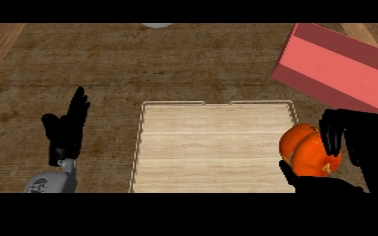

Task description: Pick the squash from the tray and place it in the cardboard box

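Note:
An orange, rounded squash (306,150) sits at the right edge of the light wooden tray (210,145), near its lower right corner. My right hand (347,140) is curled round the squash, fingers over its right side and thumb below it. The cardboard box (332,67), reddish pink, stands tilted at the upper right, beyond the tray. My left hand (66,127) rests open, fingers pointing up, to the left of the tray.
The tray has a thin metal rim (140,145) and lies on a dark wood counter (148,65). A pale round object (156,25) shows partly at the top edge.

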Controlling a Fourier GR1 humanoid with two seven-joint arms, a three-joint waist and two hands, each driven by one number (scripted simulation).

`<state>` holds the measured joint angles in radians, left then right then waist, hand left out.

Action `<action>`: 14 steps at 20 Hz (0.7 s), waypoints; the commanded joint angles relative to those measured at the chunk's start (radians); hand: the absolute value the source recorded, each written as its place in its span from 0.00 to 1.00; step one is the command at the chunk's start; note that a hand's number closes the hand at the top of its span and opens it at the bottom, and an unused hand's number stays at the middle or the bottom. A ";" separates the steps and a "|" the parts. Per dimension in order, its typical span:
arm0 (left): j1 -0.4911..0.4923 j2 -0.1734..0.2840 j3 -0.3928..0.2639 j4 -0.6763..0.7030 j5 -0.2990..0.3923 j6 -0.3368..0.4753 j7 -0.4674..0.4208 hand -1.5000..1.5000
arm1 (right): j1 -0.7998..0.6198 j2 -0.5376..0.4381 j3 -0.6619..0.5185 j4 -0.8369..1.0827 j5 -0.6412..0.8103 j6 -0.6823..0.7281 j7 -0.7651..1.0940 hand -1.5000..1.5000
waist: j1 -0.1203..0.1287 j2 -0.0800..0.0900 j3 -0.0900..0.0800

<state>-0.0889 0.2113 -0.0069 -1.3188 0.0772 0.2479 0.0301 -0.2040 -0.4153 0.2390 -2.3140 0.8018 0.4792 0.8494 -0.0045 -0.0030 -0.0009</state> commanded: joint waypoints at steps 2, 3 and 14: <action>0.019 0.027 -0.001 -0.039 -0.006 -0.032 0.023 0.50 | -0.131 -0.026 -0.203 -0.107 -0.153 0.178 0.082 1.00 | 0.003 0.000 0.000; 0.010 0.016 0.019 -0.022 0.010 -0.029 0.003 0.50 | -0.132 -0.062 -0.291 -0.099 -0.201 0.212 0.042 1.00 | -0.001 0.000 0.000; 0.012 -0.030 0.020 0.021 -0.029 -0.015 -0.042 0.50 | -0.220 -0.126 -0.499 0.426 -0.120 -0.049 -0.379 1.00 | 0.014 0.006 0.001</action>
<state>-0.0892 0.1923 0.0109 -1.2965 0.0544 0.2300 0.0015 -0.4015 -0.5284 -0.2190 -2.0581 0.6629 0.5119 0.5944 0.0033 0.0007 -0.0001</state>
